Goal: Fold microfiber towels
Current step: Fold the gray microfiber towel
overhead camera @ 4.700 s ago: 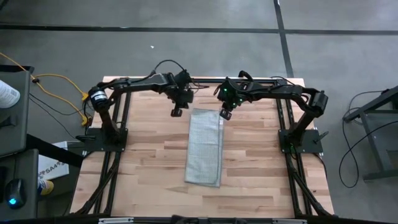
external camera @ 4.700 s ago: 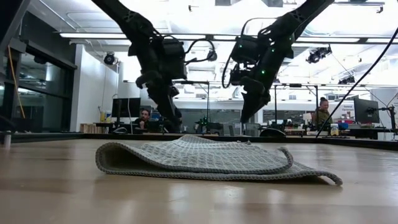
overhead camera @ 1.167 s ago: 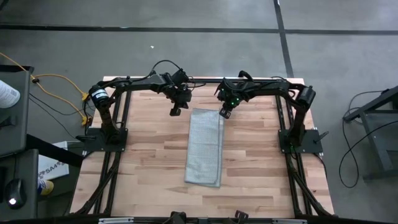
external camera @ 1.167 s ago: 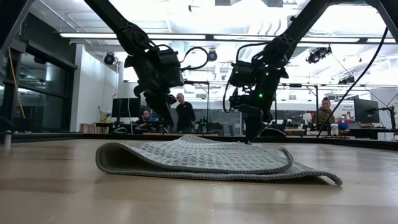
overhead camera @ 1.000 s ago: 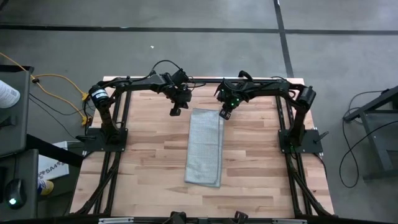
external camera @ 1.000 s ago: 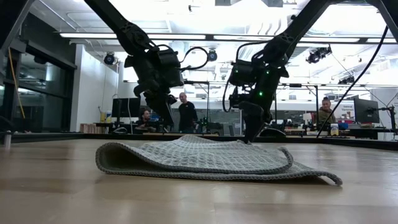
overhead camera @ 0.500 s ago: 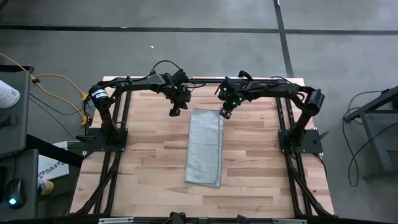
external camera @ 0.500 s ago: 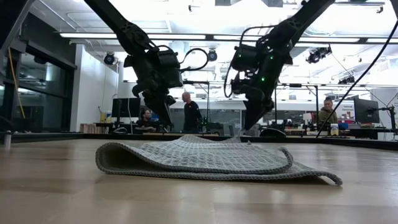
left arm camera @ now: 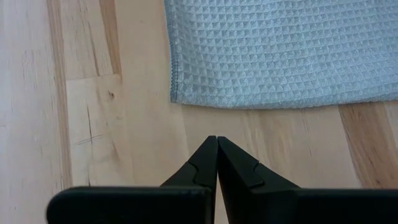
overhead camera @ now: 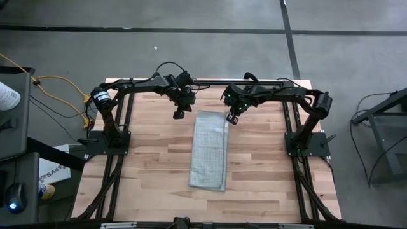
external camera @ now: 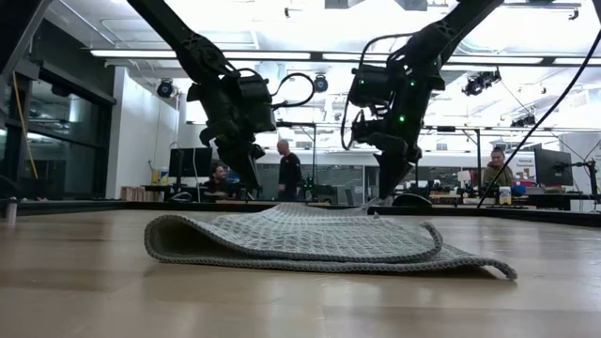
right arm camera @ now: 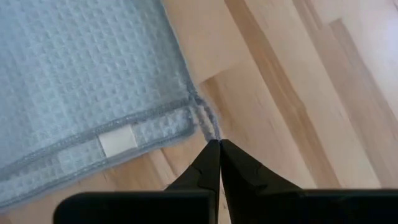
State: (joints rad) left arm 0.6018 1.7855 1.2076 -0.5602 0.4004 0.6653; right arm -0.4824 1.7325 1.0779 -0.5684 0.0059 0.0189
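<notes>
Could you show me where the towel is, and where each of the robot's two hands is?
towel (overhead camera: pixel 209 150): high view, middle of the folded cloth.
left hand (overhead camera: pixel 179 115): high view, its shut fingertips.
right hand (overhead camera: pixel 231 120): high view, its shut fingertips.

Bright, even overhead light; glaring ceiling lamps (external camera: pixel 282 54); soft shadows.

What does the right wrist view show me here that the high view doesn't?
Only the right wrist view: a white label near the towel corner, with the shut right gripper pinching that corner. Only the high view: the towel folded into a long strip, and the left gripper beside its far end. Both: towel on the wooden table.
</notes>
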